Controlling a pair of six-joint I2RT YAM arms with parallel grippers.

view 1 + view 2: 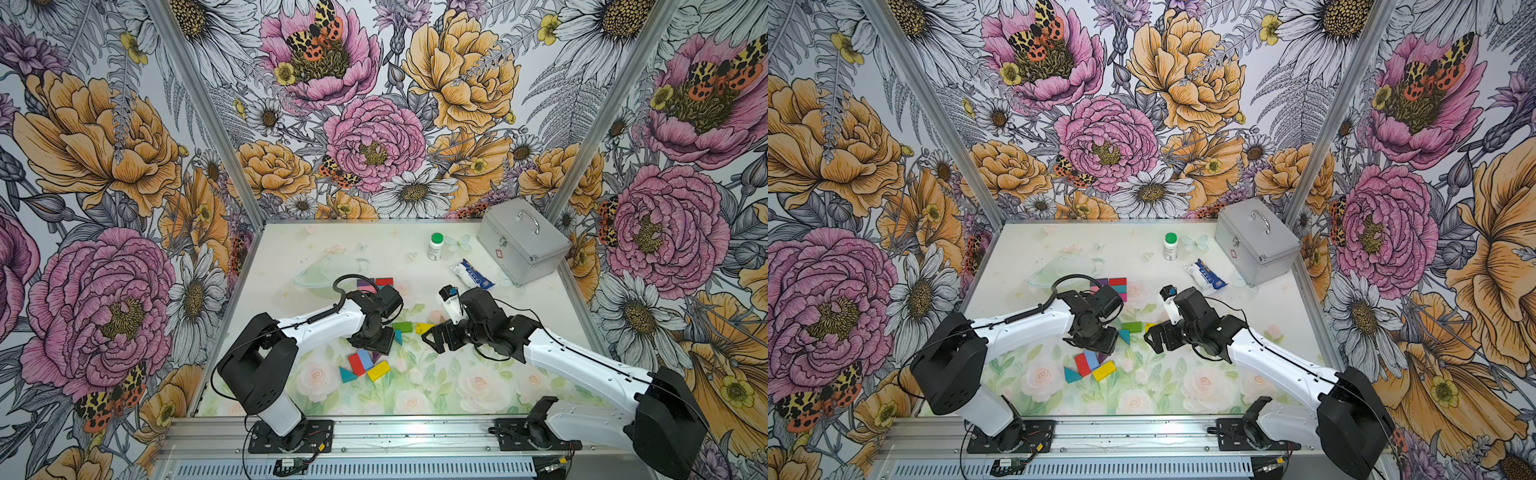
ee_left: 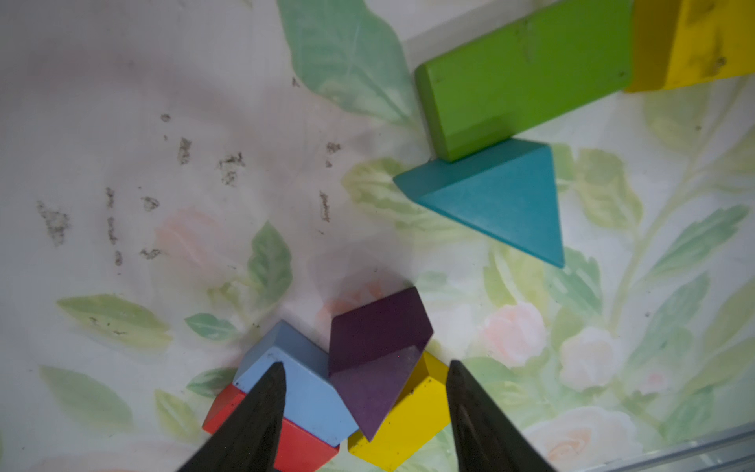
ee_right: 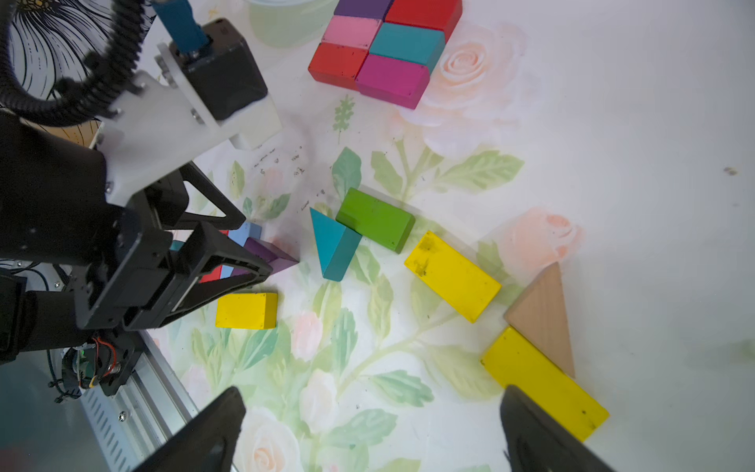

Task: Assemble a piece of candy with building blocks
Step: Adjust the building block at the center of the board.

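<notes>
Touching a light blue block [image 2: 302, 392] and a yellow block [image 2: 408, 425] on the floral table [image 2: 122, 122], the purple block [image 2: 380, 347] lies between the part-open jaws of the left gripper [image 2: 365, 367], which grip nothing. The right gripper [image 3: 371, 398] hangs wide open and empty nearby.

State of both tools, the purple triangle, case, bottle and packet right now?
Left tool: open, astride the purple triangle.
Right tool: open, empty.
Purple triangle: between the jaws, ungripped.
Case: shut.
Bottle: upright, capped.
Packet: lying flat.
</notes>
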